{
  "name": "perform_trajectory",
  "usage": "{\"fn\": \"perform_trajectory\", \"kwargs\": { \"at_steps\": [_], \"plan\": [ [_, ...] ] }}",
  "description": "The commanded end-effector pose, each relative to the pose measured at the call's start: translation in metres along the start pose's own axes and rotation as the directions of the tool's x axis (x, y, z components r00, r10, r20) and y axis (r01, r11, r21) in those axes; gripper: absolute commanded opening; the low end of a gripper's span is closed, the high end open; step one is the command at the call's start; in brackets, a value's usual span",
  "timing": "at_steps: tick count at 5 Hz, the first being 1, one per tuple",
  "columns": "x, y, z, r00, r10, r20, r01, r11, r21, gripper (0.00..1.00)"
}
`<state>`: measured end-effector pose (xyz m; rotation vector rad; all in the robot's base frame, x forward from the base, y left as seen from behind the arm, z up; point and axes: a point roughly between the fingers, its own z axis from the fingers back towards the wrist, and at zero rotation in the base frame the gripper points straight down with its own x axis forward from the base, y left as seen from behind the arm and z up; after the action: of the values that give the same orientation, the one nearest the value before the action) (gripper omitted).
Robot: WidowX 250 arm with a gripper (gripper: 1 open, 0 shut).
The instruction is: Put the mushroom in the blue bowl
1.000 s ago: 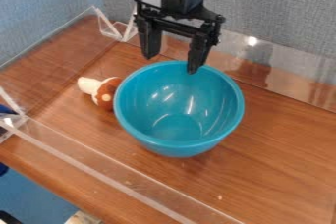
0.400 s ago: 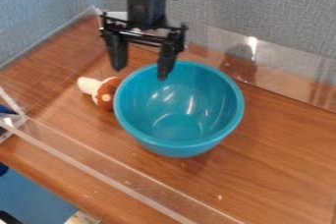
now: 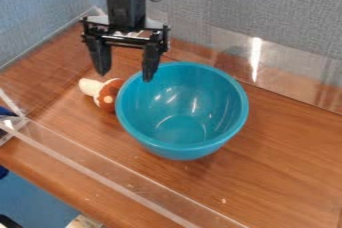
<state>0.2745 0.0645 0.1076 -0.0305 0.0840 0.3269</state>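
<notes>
Mushroom (image 3: 102, 91) lay on its side on the wooden bench (image 3: 287, 162), just left of the blue bowl (image 3: 182, 109) and touching or almost touching its outer wall; its reddish-brown cap faced the bowl and the pale stem pointed away to the left. No writing, brand or label could be read on any of these things.

Nearest the camera, a clear plastic wall (image 3: 120, 172) ran along the front edge of the bench, with a strip of bare wood between it and the bowl. At the left edge a small white and blue object (image 3: 10, 115) showed only in part. The bowl stood upright near the middle of the bench, with nothing inside it. To its right the wood lay open as far as the right edge of the picture.

Behind the mushroom and the bowl's left rim hung the gripper (image 3: 120, 71), pointing down, its two dark fingers (image 3: 148, 64) spread wide apart and holding nothing. One finger stood above the mushroom's far side, the other over the bowl's back left rim. Farther back, another clear wall (image 3: 287, 64) rose along the rear edge of the bench, before a grey textured backdrop (image 3: 267, 7).
</notes>
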Motion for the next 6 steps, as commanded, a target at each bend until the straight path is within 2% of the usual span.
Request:
{"fn": "perform_trajectory", "kwargs": {
  "at_steps": [1,3,4,6],
  "plan": [
    [0.002,0.013,0.014,0.994,0.074,0.08,-0.072,0.997,-0.024,1.0],
    [0.008,0.033,-0.003,0.978,0.185,0.098,-0.181,0.982,-0.052,1.0],
    [0.012,0.039,-0.014,0.968,0.227,0.102,-0.223,0.973,-0.052,1.0],
    [0.02,0.042,-0.038,0.959,0.262,0.105,-0.259,0.965,-0.038,1.0]
  ]
}}
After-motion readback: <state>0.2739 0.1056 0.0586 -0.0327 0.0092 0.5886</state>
